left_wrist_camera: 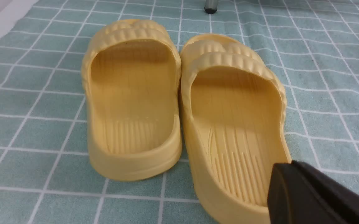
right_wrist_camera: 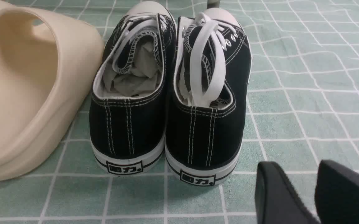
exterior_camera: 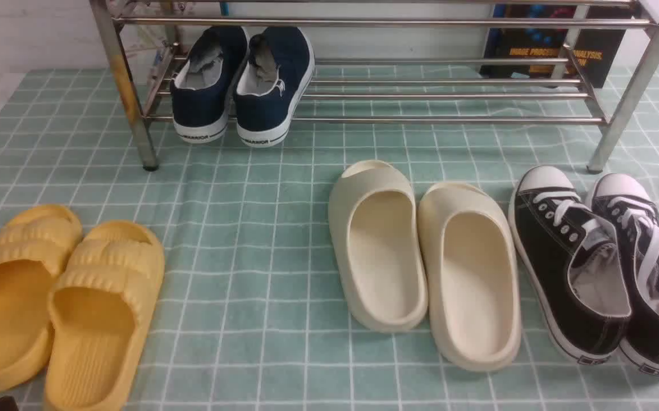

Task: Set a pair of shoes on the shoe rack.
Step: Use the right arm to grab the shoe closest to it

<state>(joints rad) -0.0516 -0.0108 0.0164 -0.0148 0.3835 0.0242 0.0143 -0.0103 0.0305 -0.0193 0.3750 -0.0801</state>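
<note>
Not yet racked, the black canvas low-top sneakers with white laces [exterior_camera: 552, 251] sit just before the right leg of the shiny steel-tube shoe rack [exterior_camera: 449, 120]. The right gripper [right_wrist_camera: 297, 169] has its jaws apart and empty; the left gripper [left_wrist_camera: 316, 196] has its jaws together.

The right end effector [right_wrist_camera: 297, 168] is being held low, just behind the heels of the pair of shoes [right_wrist_camera: 129, 130] and off toward the robot's right. Its two dark fingers [right_wrist_camera: 272, 193] are being shown apart with nothing between them. The left end effector [left_wrist_camera: 291, 180] is being held well to the left of that pair, its jaws pressed together, empty.
</note>
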